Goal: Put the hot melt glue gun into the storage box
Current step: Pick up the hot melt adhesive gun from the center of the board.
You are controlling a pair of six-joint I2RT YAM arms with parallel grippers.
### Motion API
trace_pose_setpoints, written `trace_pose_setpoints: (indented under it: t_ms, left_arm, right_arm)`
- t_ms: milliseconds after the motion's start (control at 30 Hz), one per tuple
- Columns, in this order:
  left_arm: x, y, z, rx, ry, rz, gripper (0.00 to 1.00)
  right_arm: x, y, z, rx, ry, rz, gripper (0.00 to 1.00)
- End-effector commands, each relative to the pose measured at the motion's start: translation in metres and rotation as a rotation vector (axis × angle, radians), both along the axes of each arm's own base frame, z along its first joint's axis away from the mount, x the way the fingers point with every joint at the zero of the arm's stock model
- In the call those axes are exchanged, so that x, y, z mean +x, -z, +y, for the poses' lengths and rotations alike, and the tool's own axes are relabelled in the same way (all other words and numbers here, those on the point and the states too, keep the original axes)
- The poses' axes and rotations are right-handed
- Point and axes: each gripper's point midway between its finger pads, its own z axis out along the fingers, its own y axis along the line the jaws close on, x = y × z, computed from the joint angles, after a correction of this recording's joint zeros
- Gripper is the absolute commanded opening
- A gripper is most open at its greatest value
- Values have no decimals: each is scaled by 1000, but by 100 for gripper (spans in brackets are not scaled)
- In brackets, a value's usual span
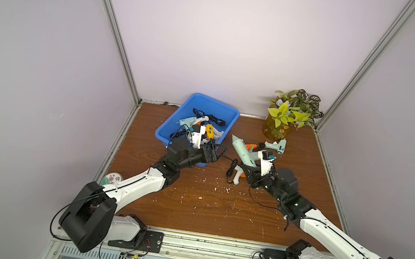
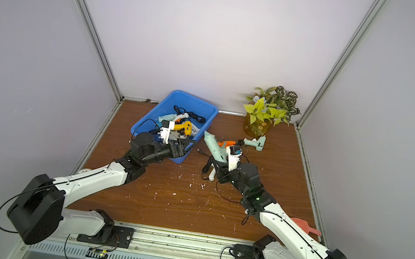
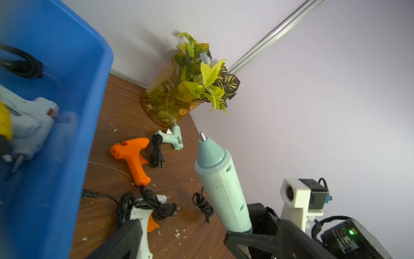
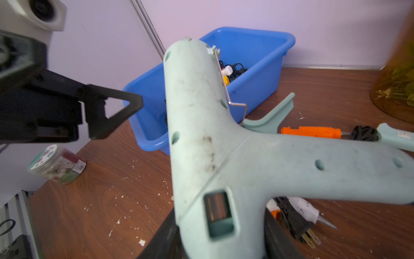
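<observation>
My right gripper [image 4: 221, 235] is shut on the rear of a large mint-green hot melt glue gun [image 1: 243, 152], which it holds above the table with the nozzle toward the back wall. The gun fills the right wrist view [image 4: 212, 139] and also shows in the left wrist view [image 3: 221, 183]. The blue storage box [image 1: 174, 119] stands at the back left and holds several glue guns and cords. My left gripper [image 1: 218, 150] hangs open and empty by the box's near right corner. An orange glue gun [image 3: 132, 154], a small mint one [image 3: 175, 139] and a white one [image 3: 143, 215] lie on the table.
A plant in an amber vase [image 1: 290, 114] stands in the back right corner. A small clear jar [image 4: 58, 164] sits at the table's left edge. A red flat object [image 2: 303, 225] lies near the right edge. White crumbs dot the wooden table [image 1: 202, 213].
</observation>
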Motion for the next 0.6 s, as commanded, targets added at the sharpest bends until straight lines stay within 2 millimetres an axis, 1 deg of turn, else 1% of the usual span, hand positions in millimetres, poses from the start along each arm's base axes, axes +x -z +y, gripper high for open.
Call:
trace_pose_setpoints:
  t_ms: [0,133,333,433,567]
  left_arm:
    - [-7,-37,-21,-114,70,-73,99]
    - [-8,-35,-39,-137,122,-64,99]
    - [-11,-39,-65,-169,199,-64,98]
    - [-10,-38,-72,-179,215,-59,92]
    - [-8,-32,-75,-194,224,-39,80]
  right_arm:
    - [11,-59,1,143,66,-187,8]
    - [10,-61,10,136,59,-197,8]
    - [7,-57,26,91,45,-200,8]
    - [5,-56,34,81,32,-206,8]
    - [3,-56,43,66,22,-213,9]
